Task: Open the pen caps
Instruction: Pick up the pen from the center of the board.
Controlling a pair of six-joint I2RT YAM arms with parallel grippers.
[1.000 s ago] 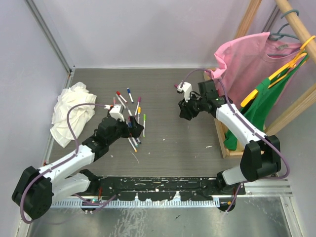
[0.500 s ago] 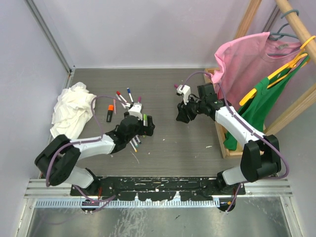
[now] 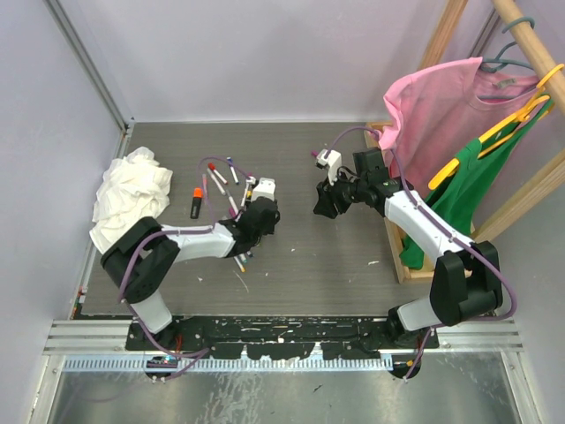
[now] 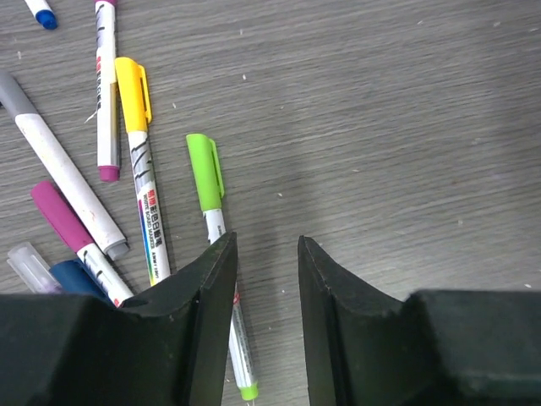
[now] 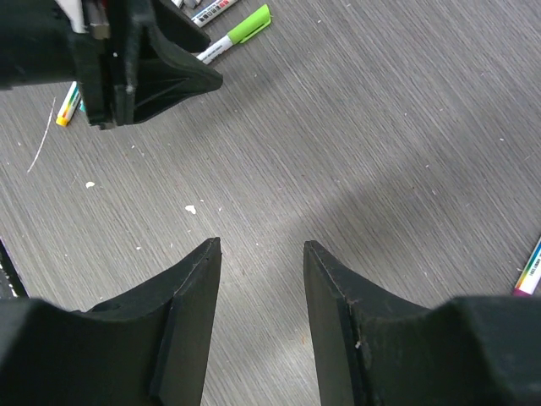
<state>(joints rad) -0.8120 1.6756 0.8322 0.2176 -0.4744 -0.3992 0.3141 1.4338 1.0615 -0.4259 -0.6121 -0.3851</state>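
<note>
Left end effector (image 4: 266, 245) is seen with its two black fingers (image 4: 211, 279) set slightly apart; a narrow strip of bare grey wood-grain worktop (image 4: 406, 127) shows between them and nothing is gripped. Just beyond one fingertip, a lime-green plastic cap (image 4: 205, 173) is seated on a thin white-barrelled pen (image 4: 240, 347), whose barrel runs along and partly under that finger's edge. Beside it, a yellow plastic cap (image 4: 131, 85) is fitted on a printed white pen. Further out, a magenta cap (image 4: 59, 216), a dark blue cap (image 4: 78, 277) and a clear cap (image 4: 28, 260) are bunched close together. A small blue cap (image 4: 42, 15) is cut off by the frame's top corner. Right end effector (image 5: 262, 245) is held over bare worktop well apart from the pens, its fingers spread and empty. In its wrist view, the left end effector is seen at the upper left with the lime-green plastic cap just past it. From above, the scattered pens are found left of centre on the worktop, between a crumpled white cloth rag (image 3: 132, 199) and the right end effector, with an orange-capped black highlighter (image 3: 198, 201) lying among them. At the right edge, a pink shirt (image 3: 433, 106) and a green garment (image 3: 468, 185) are hung on a wooden rack (image 3: 459, 22).
</note>
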